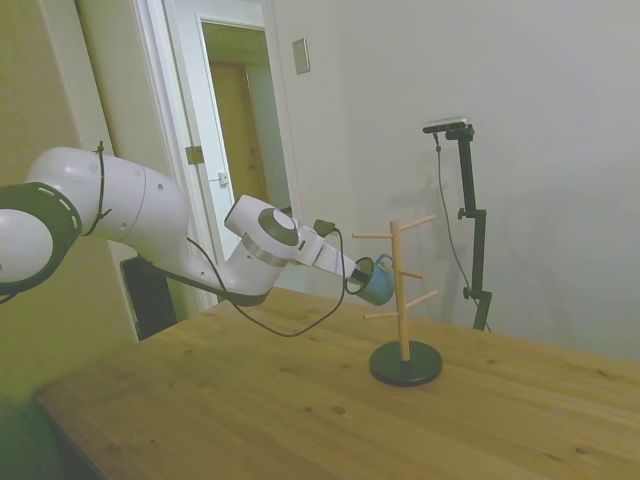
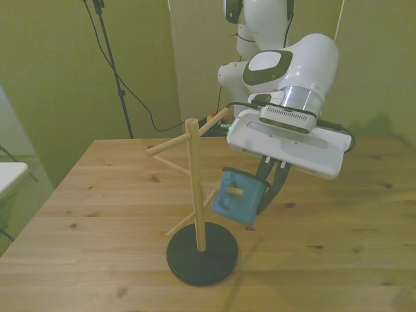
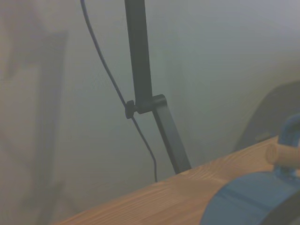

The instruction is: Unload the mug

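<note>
Fingers (image 2: 272, 182) dark, clamped on the mug (image 2: 239, 195); gripper (image 2: 265, 192) centre-right of the front view, below the white wrist housing. Mug blue-teal, tilted, held off the table at mid-frame, its loop handle (image 3: 287, 140) threaded on a peg tip (image 3: 282, 153) of the wooden peg stand (image 2: 195, 188). Stand upright on a round black base (image 1: 405, 362), pegs angled upward, just left of the mug in the front view. Wooden table (image 1: 250, 400) beneath, filling the lower frame.

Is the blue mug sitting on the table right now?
No, the mug is up in the air beside the wooden stand, held by the gripper.
</note>
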Robot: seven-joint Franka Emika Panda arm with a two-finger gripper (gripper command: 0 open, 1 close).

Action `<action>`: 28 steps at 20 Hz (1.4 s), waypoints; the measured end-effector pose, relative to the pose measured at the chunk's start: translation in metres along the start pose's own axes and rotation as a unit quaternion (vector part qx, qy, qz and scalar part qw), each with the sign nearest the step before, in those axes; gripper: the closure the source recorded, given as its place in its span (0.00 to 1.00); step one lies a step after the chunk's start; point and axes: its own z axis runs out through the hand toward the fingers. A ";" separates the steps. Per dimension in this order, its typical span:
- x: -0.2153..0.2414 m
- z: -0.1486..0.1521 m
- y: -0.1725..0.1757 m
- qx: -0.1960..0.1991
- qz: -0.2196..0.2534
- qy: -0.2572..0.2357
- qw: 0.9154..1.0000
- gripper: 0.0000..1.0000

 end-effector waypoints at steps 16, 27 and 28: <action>-0.096 -0.031 -0.074 0.039 -0.050 -0.050 0.997 1.00; -0.097 -0.181 0.012 -0.078 -0.177 -0.253 0.948 1.00; -0.086 -0.185 0.022 -0.097 -0.185 -0.267 0.941 1.00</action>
